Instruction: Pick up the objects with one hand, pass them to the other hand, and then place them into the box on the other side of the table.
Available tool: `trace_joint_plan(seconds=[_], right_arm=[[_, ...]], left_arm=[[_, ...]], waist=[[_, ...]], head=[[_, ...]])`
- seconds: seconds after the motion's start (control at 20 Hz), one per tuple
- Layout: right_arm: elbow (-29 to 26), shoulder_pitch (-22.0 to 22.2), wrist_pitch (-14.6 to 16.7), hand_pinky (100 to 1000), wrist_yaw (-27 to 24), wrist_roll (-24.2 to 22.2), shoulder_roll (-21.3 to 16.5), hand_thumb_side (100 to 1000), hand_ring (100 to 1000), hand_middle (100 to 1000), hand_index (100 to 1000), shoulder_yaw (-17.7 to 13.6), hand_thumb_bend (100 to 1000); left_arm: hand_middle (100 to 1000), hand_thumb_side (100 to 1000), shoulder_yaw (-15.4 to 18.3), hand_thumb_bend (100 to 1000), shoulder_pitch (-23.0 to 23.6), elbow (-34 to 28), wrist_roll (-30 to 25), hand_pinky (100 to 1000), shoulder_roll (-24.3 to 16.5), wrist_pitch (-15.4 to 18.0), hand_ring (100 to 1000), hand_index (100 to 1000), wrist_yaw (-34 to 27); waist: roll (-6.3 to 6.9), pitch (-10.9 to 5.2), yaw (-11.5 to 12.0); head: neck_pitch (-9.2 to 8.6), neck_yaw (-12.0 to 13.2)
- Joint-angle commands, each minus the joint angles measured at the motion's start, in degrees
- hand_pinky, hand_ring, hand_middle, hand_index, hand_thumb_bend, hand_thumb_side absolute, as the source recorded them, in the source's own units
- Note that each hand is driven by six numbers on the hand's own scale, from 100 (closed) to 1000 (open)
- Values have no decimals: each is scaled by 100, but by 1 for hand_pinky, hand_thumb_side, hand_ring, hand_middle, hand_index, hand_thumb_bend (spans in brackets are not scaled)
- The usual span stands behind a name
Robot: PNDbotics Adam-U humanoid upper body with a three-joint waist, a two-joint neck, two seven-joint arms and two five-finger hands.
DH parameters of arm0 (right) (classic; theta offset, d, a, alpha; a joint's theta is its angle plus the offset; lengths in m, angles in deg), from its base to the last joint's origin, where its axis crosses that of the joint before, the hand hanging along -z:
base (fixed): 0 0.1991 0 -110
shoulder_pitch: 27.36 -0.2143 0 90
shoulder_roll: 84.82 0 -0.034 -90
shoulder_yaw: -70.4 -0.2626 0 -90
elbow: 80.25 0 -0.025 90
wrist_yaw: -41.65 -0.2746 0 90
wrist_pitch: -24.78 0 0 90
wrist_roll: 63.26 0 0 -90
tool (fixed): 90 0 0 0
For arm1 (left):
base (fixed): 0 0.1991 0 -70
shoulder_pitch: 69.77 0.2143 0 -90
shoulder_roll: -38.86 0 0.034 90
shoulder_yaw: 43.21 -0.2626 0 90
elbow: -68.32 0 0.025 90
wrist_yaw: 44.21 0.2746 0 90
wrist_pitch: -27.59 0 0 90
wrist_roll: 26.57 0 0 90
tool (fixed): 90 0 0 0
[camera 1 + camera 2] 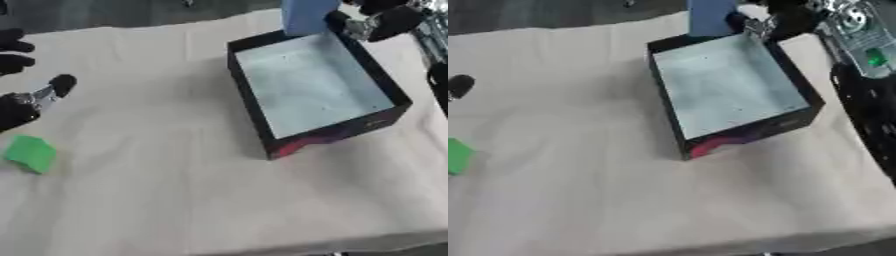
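In the left eye view, the right hand (385,22) comes in from the upper right corner with its fingers (339,20) curled against a blue block (308,15), which stands upright above the far rim of the box (262,122). Just below and nearer than those fingers lies the box itself: black walls, a pale grey floor, a patch of red on its near outer corner, and nothing inside it. The block's lower edge sits at the box's far wall; I cannot tell whether it touches. Over at the left edge, the left hand (26,102) hangs above the cloth-covered worktop (175,200), its dark fingers (61,82) spread and relaxed, with nothing between them. A green object (31,154) lies on the cloth just nearer than those fingers, apart from them and well apart from the box.

In the right eye view, the box sits more toward the middle, its floor again bare, and the blue block shows at the top edge, the right hand's fingers closed on its side. Only one dark fingertip of the left hand shows at the left edge, with the green object cut off by the frame below it.
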Motion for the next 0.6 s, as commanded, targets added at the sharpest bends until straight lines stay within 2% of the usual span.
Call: trace_joint_plan(seconds=[0.05,0.6], right_arm=[[163,-58,244,961,119,-133,-292,193,1000,382,763,-82,100],[1092,-190,1080,971,431,-736,-219,189,1000,430,837,-55,100]], left_arm=[[730,406,89,669,-49,-128,52,845,-201,-5,741,872,-42],[730,414,109,673,-30,-145,88,845,-187,-16,741,868,-81]], waist=[[-38,-698,21],[-20,-673,86]], head=[[-120,-36],[-254,-172]])
